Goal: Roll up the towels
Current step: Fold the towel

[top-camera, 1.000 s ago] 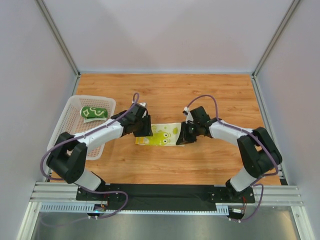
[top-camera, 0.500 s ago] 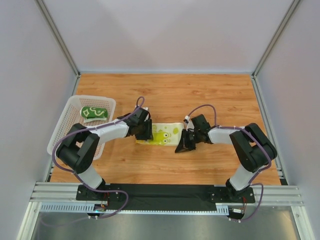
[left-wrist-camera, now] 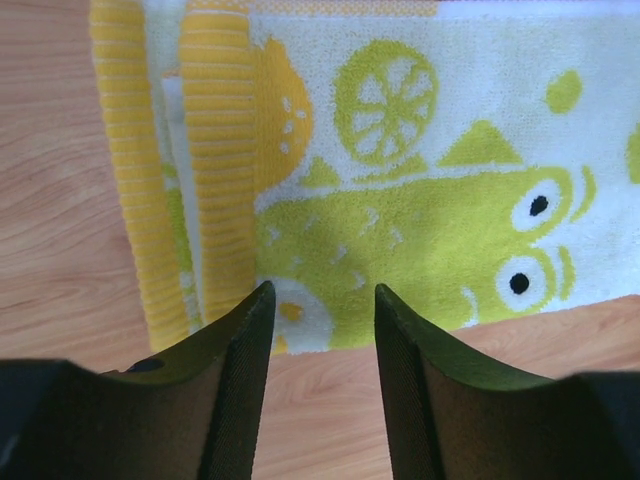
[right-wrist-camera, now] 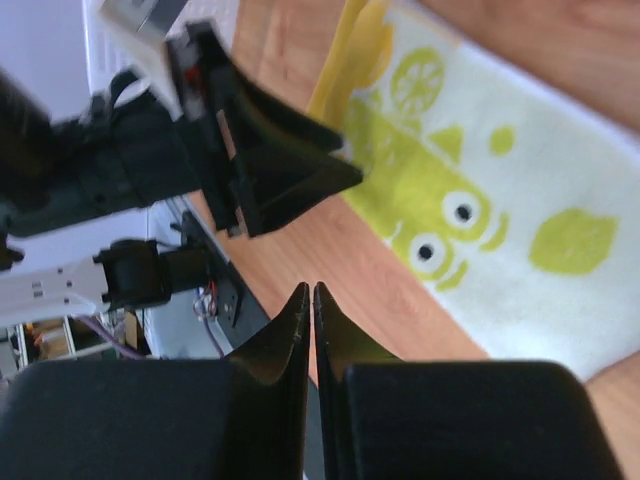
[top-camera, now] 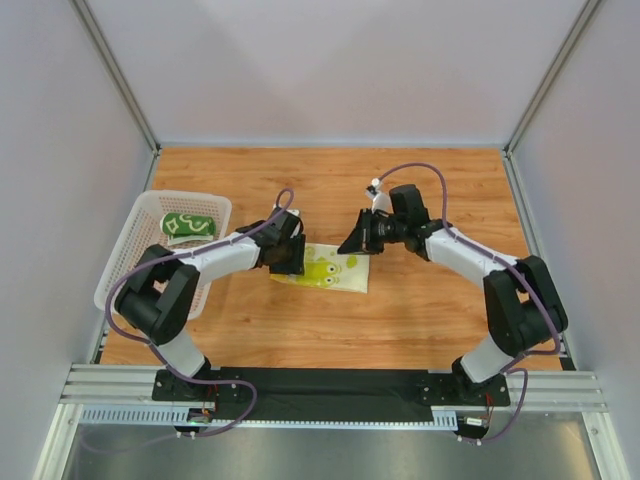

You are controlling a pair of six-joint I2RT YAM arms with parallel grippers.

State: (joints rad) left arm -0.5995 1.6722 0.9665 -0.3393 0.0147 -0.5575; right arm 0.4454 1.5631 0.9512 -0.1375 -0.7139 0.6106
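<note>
One towel [top-camera: 330, 270] on wooden table [top-camera: 420, 305]; pale walls [top-camera: 330, 60].

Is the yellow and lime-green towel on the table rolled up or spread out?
Mostly spread flat: the yellow and lime-green cloth towel lies unrolled on the wooden table, folded double with its two striped ends together.

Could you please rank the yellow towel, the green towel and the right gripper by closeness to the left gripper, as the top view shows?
1. Yellow towel, right at the tips of the left gripper.
2. Right gripper, across that towel, on the right.
3. Green towel, off to the left, inside the basket.
</note>
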